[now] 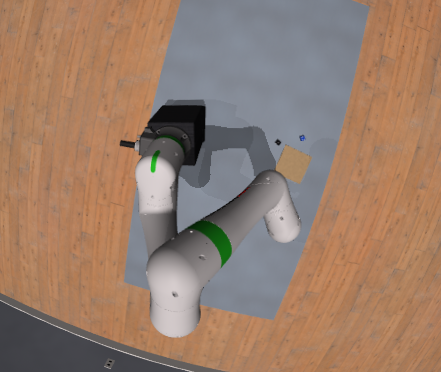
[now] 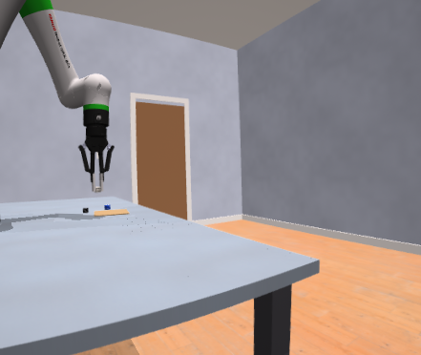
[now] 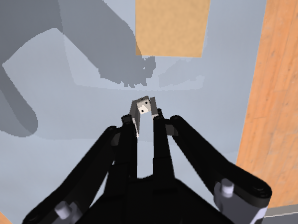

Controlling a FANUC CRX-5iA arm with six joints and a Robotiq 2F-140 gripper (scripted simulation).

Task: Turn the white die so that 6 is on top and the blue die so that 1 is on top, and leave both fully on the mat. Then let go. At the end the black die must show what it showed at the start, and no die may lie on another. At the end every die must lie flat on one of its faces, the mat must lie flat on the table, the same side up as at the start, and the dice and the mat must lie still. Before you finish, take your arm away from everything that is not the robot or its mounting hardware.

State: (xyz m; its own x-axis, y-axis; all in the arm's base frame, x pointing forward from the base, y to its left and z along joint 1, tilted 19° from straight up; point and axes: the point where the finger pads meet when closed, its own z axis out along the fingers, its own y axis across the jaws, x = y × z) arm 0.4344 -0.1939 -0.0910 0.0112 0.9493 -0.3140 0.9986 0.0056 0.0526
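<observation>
One grey table [image 2: 174, 267], tan mat [image 2: 112, 213], wooden floor [image 2: 355, 286], brown door [image 2: 161, 157]

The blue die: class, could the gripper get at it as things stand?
Probably not yet: the blue die lies unobstructed beside the mat, but the gripper already holds the white die.

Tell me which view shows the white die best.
The wrist view: the white die fills the space between the fingertips of the gripper, one pipped face visible. The exterior view shows only a pale speck held above the table. The top view hides it under the arm.
</observation>
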